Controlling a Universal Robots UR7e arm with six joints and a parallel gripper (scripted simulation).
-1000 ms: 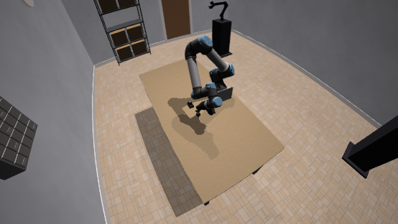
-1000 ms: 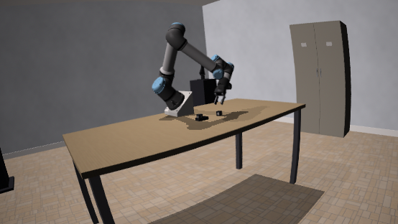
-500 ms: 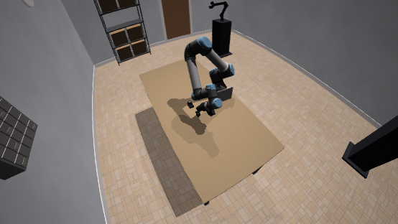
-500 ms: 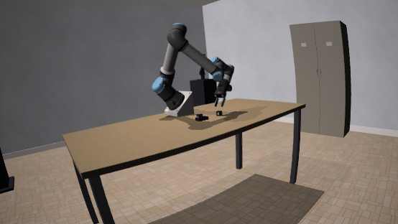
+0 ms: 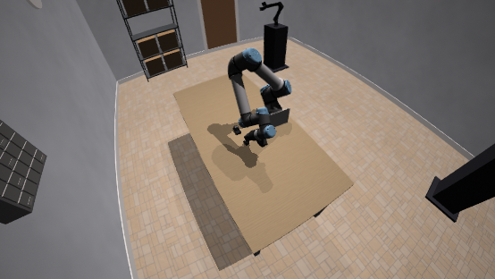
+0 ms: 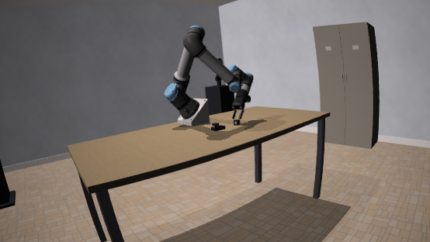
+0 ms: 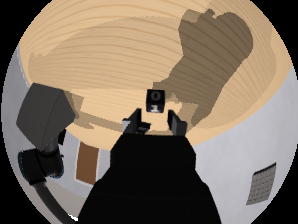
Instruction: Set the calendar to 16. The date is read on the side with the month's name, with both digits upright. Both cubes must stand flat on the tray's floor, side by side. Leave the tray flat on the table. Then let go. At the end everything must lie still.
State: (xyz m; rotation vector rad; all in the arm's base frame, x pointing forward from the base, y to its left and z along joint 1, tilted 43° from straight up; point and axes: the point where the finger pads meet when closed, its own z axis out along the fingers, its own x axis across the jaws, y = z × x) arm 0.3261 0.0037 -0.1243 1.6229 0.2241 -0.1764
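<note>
A: Wood surface [image 6: 163, 151], grey room, one arm. Where's the task at?

B: Early, I'd judge. One cube [image 6: 236, 122] sits loose on the surface, out of the tray [image 6: 217, 126]. Tray is a small dark thing just left of it in the exterior view, flat on the surface as far as I can tell.

A: Claw?

B: Claw [image 6: 237, 116] hangs right over the loose cube, fingers spread wide, nothing between them. Tips look level with the cube's top or a bit above; can't tell if they touch.

A: Second cube?

B: Can't tell. Something dark stands in the tray, maybe the other cube, too small to be sure. Digits unreadable in the top and exterior views.

A: So what's left?

B: Basically all of it: grab the loose cube, turn it to the right digit if needed, set it in the tray beside the other, check it reads 16 on the month side, release.

A: Views?

B: Wrist shows the cube [image 7: 156, 99] centred between the two fingertips, a 0 on its upper face. Tray is partly in that view, behind the left finger. Top view shows tray [image 5: 236, 130] apart from the claw [image 5: 247, 141], but the cube is hidden under the arm there. Exterior alone gives height over the surface.
</note>
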